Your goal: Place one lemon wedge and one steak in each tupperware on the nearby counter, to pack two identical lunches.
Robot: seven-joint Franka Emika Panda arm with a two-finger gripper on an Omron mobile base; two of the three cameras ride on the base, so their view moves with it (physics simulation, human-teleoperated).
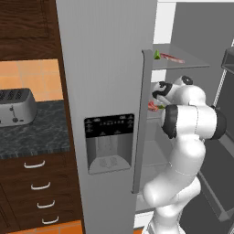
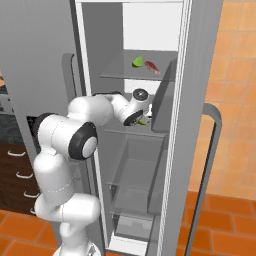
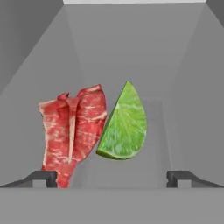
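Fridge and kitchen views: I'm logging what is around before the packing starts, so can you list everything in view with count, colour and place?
Steak: two, red marbled; one on the middle fridge shelf ahead of the gripper, one on the shelf above.
Wedge: two, green; one beside the right of the near steak, one on the upper shelf left of the other steak.
Fridge: one, grey, door open, dispenser panel on the closed door.
Toaster: one, silver, on the counter at left.
Counter: one, dark speckled, over brown drawers.
Drawers: brown, with silver handles, below the counter.
Floor: orange tiles.
Arm: one, white, reaching into the fridge.
Gripper: one, dark tips, open, empty, in front of the near steak and wedge.
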